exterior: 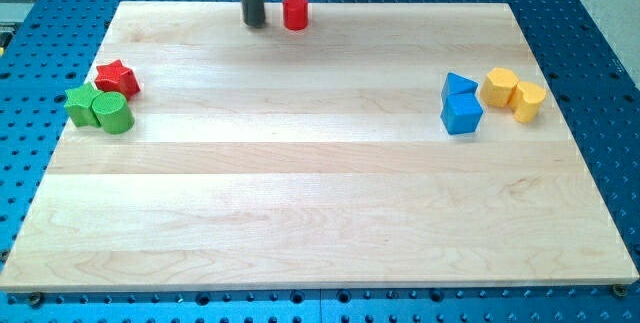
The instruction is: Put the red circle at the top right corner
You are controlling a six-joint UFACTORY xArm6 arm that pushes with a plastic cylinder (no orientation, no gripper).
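The red circle block (294, 12) stands near the top edge of the wooden board (320, 213), a little left of the middle. My tip (254, 22) is just to the left of it, a small gap apart, not touching as far as I can see. The board's top right corner (500, 13) lies far to the right of the red circle.
At the view's left sit a red star (117, 78), a green block (82, 105) and a green cylinder (113, 112), close together. At the right sit a blue triangular block (459, 87), a blue cube-like block (462, 113), a yellow hexagon-like block (499, 87) and a yellow heart-shaped block.
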